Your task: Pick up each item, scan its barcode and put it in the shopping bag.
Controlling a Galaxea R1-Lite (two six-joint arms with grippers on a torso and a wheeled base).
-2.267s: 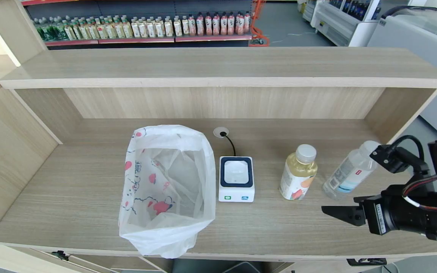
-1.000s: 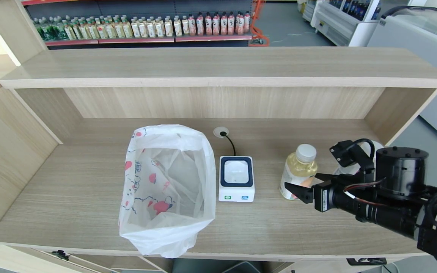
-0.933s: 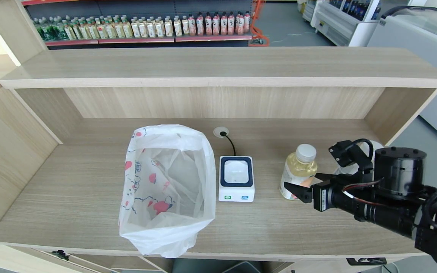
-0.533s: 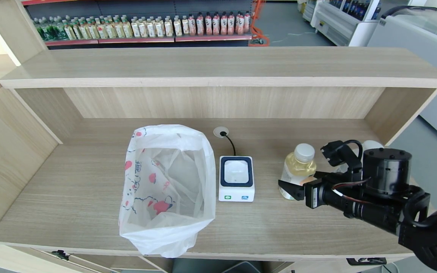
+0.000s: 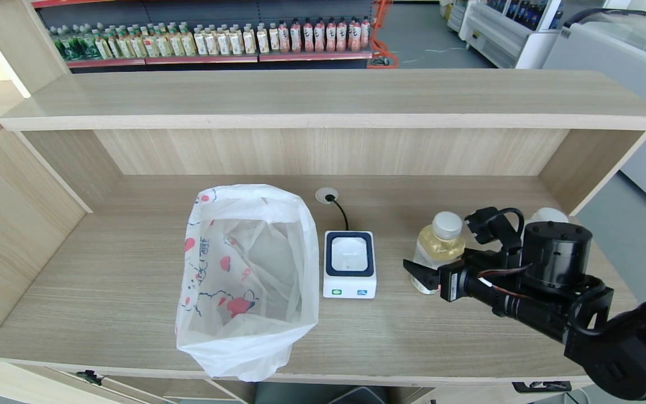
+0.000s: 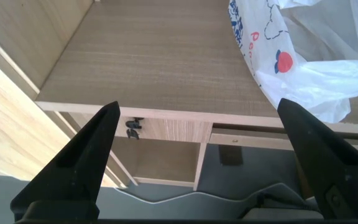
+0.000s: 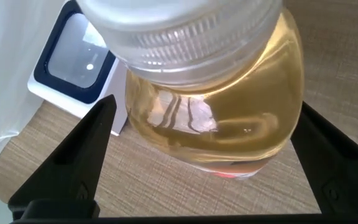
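A wooden worktop (image 5: 104, 280) holds a white plastic bag (image 5: 244, 280), mouth open, lying left of centre with its base at the front edge. Just right of it, mid-worktop, sits a white scanner (image 5: 349, 264), its cable (image 5: 338, 210) running to a hole near the back. Right of the scanner a bottle (image 5: 438, 238) of yellow drink stands upright, white cap on. The right gripper (image 5: 428, 268) comes in from the right edge with jaws spread, one finger (image 7: 73, 168) on each side of the bottle's body; whether they touch it is unclear. Behind that arm, near the right edge, the white cap (image 5: 548, 214) of a second bottle peeks out. The left gripper (image 6: 197, 134) is out in front of the worktop, short of the front edge, jaws spread, holding nothing.
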